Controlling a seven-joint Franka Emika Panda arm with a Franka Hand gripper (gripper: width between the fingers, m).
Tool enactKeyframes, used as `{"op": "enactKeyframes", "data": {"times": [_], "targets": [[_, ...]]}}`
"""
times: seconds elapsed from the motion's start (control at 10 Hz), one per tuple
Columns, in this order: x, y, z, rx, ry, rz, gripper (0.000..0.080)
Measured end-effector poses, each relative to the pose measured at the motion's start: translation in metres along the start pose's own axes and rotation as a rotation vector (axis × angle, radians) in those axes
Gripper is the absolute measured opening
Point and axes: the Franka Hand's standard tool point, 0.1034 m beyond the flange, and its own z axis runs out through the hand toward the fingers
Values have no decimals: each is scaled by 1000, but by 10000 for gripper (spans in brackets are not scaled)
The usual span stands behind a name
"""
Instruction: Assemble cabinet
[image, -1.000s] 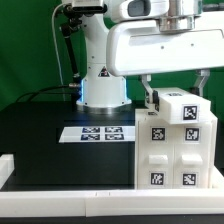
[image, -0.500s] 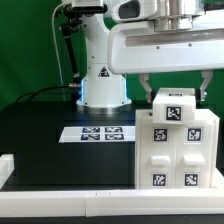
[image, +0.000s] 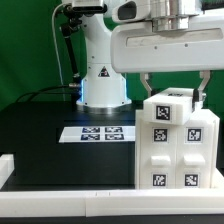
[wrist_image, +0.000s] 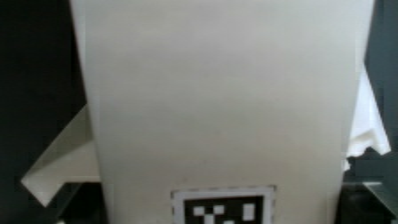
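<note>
Cabinet place: cabinet (image: 176, 140) stands upright on the black bench, hard against the front edge rail toward the exterior view's right corner, well apart from the marker board (image: 100, 132) lying flat mid-bench.
Gripper: gripper (image: 172, 88) hangs directly above the cabinet top, its two fingers spread wide and dropping past either side of the raised top block; the pads grip the block.
Key relation: cabinet lies straight below the gripper, its long axis vertical, so the coming move looks like a further turn of the top block about that axis.
Wrist view: a tall white panel (wrist_image: 214, 110) fills the frame, a tag at its end.
Material: matte white, hard-looking, flat faces, square corners.
Markings: square black-and-white tags on the front and top blocks.
Bench: dull black surface with a low white rail.
</note>
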Motion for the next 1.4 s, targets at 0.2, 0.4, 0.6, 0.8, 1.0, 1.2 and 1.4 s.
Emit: {"op": "enactKeyframes", "data": {"times": [0.2, 0.4, 0.6, 0.8, 1.0, 1.2, 1.4], "targets": [[0, -1, 0, 8, 0, 194, 560], [-1, -1, 0, 10, -4, 411, 560], [-2, -2, 0, 16, -15, 593, 560], [-3, -2, 0, 15, -17, 763, 560], [-3, -3, 0, 15, -22, 940, 560], [-2, -3, -1, 21, -34, 1114, 560], [-1, -3, -1, 28, -48, 1193, 560]]}}
